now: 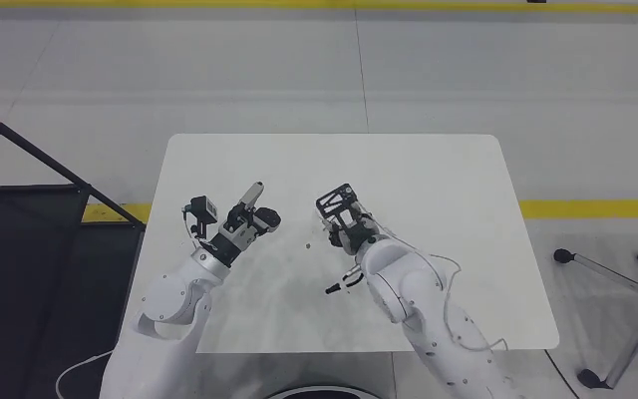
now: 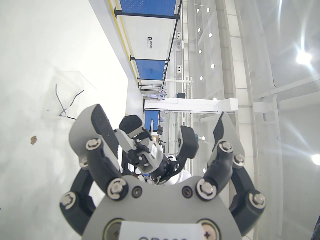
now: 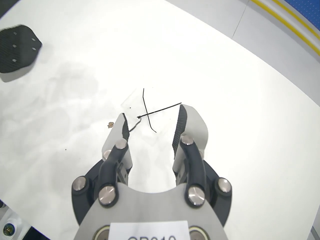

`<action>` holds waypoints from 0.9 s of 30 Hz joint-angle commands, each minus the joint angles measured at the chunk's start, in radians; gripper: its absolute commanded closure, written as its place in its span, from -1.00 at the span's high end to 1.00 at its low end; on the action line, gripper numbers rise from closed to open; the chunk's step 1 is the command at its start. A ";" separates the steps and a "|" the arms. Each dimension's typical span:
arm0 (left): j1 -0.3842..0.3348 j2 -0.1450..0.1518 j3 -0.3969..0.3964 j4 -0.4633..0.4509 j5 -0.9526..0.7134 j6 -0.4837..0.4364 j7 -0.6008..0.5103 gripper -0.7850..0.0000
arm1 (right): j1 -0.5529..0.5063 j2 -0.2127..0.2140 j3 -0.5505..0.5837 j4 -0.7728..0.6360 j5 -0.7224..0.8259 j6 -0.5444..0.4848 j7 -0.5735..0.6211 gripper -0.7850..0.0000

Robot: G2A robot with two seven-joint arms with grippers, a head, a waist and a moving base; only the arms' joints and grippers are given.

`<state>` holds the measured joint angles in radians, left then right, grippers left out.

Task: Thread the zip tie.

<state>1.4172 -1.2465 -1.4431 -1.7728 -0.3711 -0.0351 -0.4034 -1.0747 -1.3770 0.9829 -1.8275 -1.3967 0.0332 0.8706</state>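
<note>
Two thin black zip ties (image 3: 148, 113) lie crossed on the white table (image 3: 212, 58), loose and apart from both grippers. My right gripper (image 3: 153, 117) hangs open well above them, its fingertips either side of the crossing, nothing held. In the top view the right gripper (image 1: 337, 203) sits at the table's middle. My left gripper (image 2: 160, 119) is open and empty, raised and tilted up beside the right one; in the top view the left gripper (image 1: 257, 205) is left of centre. The zip ties (image 2: 65, 101) lie off to the side of it.
A small brown speck (image 3: 110, 125) lies on the table close to the ties. A faint clear sheet (image 2: 75, 81) seems to lie under them. A black perforated pad (image 3: 17, 48) of the other arm shows at one side. Table edges (image 1: 498, 150) are well away.
</note>
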 commanded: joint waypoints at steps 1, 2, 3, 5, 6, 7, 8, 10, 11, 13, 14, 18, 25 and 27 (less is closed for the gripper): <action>0.000 0.000 0.000 0.000 0.000 0.000 0.000 1.00 | -0.030 0.007 0.044 -0.042 0.024 -0.021 -0.008 1.00; 0.000 0.000 0.000 0.000 0.000 0.000 0.000 1.00 | -0.045 0.010 0.064 -0.061 0.040 -0.030 -0.015 1.00; 0.000 0.000 0.000 0.000 0.000 0.000 0.000 1.00 | -0.059 0.012 0.084 -0.080 0.057 -0.038 -0.024 1.00; 0.000 0.000 0.000 0.000 0.000 0.000 0.000 1.00 | -0.089 0.017 0.129 -0.117 0.106 -0.056 -0.052 1.00; 0.000 0.000 0.000 0.000 0.000 0.000 0.000 1.00 | -0.106 0.020 0.155 -0.134 0.142 -0.068 -0.074 1.00; 0.000 0.000 0.000 0.000 0.000 0.000 0.000 1.00 | -0.123 0.022 0.181 -0.152 0.181 -0.083 -0.099 1.00; 0.000 0.000 0.000 0.000 0.000 0.000 0.000 1.00 | -0.142 0.025 0.210 -0.167 0.224 -0.100 -0.124 1.00; 0.000 0.000 0.000 0.000 0.000 0.000 0.000 1.00 | -0.180 0.030 0.270 -0.191 0.309 -0.139 -0.179 1.00; 0.000 0.000 0.000 0.000 0.000 0.000 0.000 1.00 | -0.198 0.033 0.302 -0.199 0.355 -0.164 -0.209 1.00; 0.000 0.000 0.000 0.000 0.000 0.000 0.000 1.00 | -0.235 0.039 0.366 -0.209 0.446 -0.216 -0.275 1.00; 0.000 0.000 0.000 0.000 0.000 0.000 0.000 1.00 | -0.253 0.041 0.397 -0.213 0.489 -0.242 -0.309 1.00; 0.000 0.000 0.000 0.000 0.000 0.000 0.000 1.00 | -0.322 0.048 0.490 -0.215 0.618 -0.322 -0.419 1.00; 0.000 0.000 0.000 0.000 0.000 0.000 0.000 1.00 | -0.336 0.050 0.505 -0.214 0.637 -0.330 -0.432 1.00; 0.000 0.000 0.000 0.000 0.000 0.000 0.000 1.00 | -0.335 0.050 0.505 -0.214 0.636 -0.330 -0.432 1.00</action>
